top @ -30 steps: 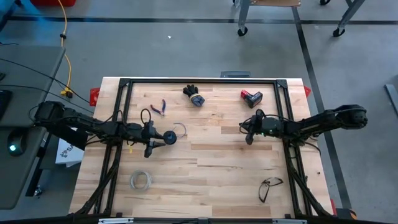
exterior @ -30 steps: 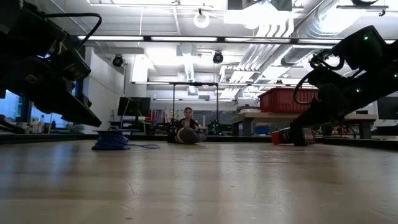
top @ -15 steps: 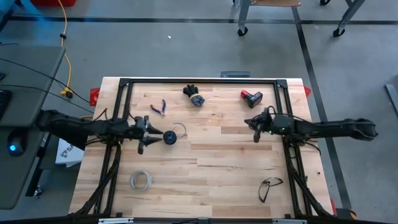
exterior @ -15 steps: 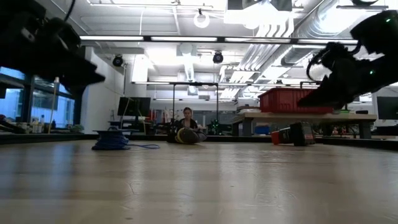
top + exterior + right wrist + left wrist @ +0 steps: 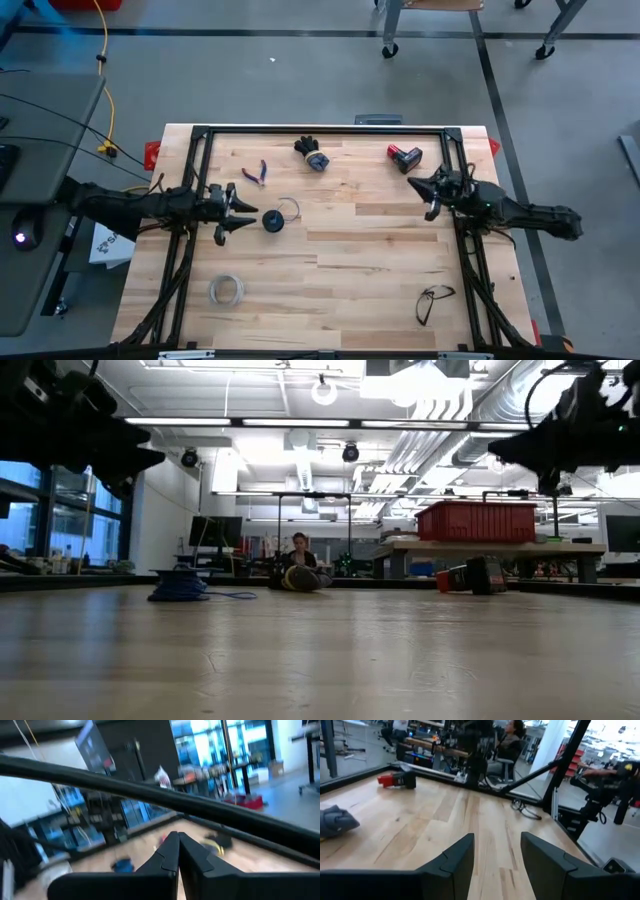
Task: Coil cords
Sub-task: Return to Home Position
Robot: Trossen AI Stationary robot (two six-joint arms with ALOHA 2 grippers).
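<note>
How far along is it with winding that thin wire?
Nearly finished, it seems. The dark spool looks wound; a short loop of wire lies loose beside it. Nothing is in hand: the left pincer is open, the right pincer shut, both empty and clear of it. Left: perhaps tucking that loop.

The worktop [image 5: 350,250] is pale wood, narrow strips joined side by side, smooth with a satin finish; the low view shows a soft sheen on it. Its frame [image 5: 325,130] looks like black metal bar, matt. The left claw [image 5: 497,855] has dark fingers [image 5: 451,865] of smooth, matt plastic (the edges catch a little light). The spool [image 5: 272,221] is dark and dull; its material cannot be told. The ring of tape [image 5: 227,290] looks whitish and faintly glossy. The floor [image 5: 300,80] is grey and smooth, like sealed concrete. A red crate [image 5: 475,520] looks like plastic.
</note>
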